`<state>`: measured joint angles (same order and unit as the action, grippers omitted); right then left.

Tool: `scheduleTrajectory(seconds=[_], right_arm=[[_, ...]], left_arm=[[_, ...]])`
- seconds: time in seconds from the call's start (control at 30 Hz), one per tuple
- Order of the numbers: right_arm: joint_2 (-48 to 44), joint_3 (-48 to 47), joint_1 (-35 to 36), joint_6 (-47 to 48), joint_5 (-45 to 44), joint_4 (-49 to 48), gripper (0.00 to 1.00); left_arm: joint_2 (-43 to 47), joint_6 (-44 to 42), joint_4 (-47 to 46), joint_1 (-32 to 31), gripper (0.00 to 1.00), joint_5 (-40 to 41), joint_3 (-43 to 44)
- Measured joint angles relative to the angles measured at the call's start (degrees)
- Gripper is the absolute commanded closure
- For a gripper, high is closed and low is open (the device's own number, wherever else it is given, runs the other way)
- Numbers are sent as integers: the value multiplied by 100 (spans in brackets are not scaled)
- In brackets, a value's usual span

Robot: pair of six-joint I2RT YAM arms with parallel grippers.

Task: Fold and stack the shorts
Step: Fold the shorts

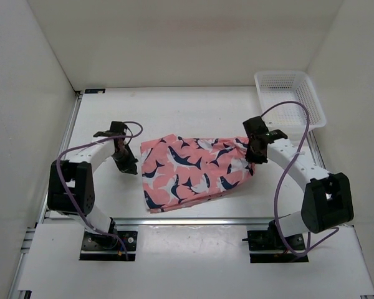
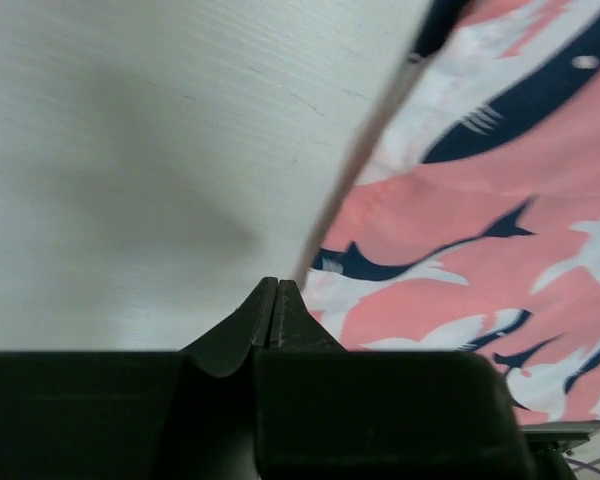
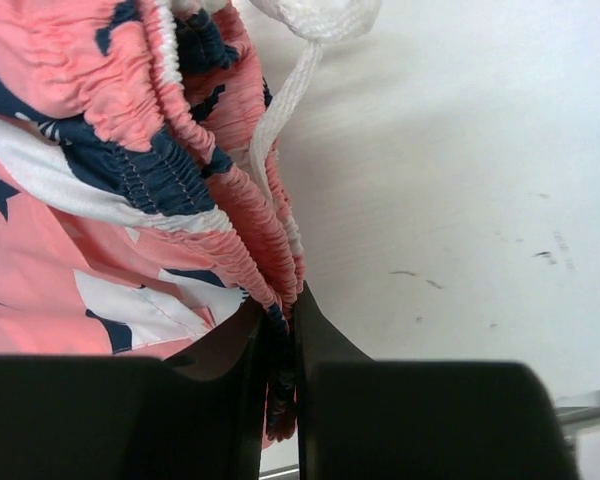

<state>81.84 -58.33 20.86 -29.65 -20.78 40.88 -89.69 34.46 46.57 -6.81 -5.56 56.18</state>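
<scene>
Currently: shorts (image 1: 193, 171) flat on tabletop (image 1: 174, 112), near-left of basket (image 1: 316, 103); right pincer (image 3: 280, 330) clenched on waistband (image 3: 230, 230), left pincer (image 2: 277, 300) clenched empty beyond their basket-far edge; you should carry waistband low across.

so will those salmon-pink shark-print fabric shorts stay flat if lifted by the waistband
Probably not: the salmon-pink shorts lie creased and soft, so they'd likely droop. The gathered waistband, pinched in the right gripper, should resist slipping.
</scene>
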Motion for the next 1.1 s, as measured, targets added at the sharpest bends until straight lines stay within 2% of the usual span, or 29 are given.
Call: scheduleTrajectory(seconds=[0.27,0.57,0.87,1.1], right_arm=[[-133,-820,146,229,-343,535,100],[76,-2520,1587,197,-299,1049,100],[2212,-4240,3482,9,-310,1167,100],[3414,-4841,3901,31,-203,1200,100]], left_arm=[[-992,149,-225,-634,90,-199,227],[-1294,221,-372,-839,90,-332,592],[-1314,245,-476,-841,90,-396,623],[-1314,245,-490,-844,90,-393,623]])
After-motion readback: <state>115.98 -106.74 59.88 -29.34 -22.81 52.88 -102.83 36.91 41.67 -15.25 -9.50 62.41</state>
